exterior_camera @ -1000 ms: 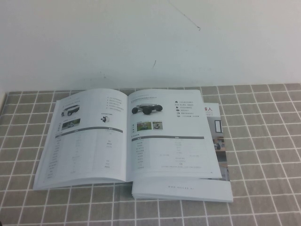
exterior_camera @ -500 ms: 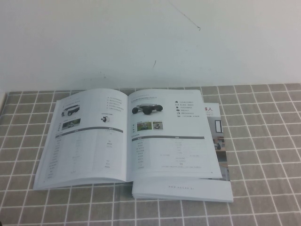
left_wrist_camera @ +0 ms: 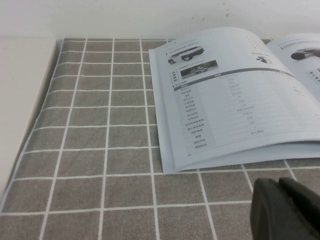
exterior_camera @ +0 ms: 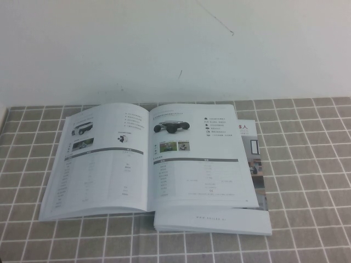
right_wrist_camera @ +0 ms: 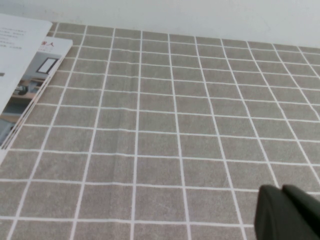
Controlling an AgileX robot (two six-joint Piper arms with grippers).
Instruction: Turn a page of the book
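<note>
The book (exterior_camera: 148,159) lies open at the table's (exterior_camera: 307,181) centre, resting on a stack of booklets (exterior_camera: 219,222) that juts out at its 4 o'clock. Its right page (exterior_camera: 197,156) lies flat. The left gripper (left_wrist_camera: 287,210) hovers off the book's 7 o'clock corner; it is clenched and empty. The right gripper (right_wrist_camera: 290,215), clenched and empty, hangs above bare cloth at the book's 3 o'clock.

book (exterior_camera: 148,159) open on booklets (exterior_camera: 255,164), tablecloth (exterior_camera: 307,164)

Page print (exterior_camera: 200,164) too small, illegible
</note>
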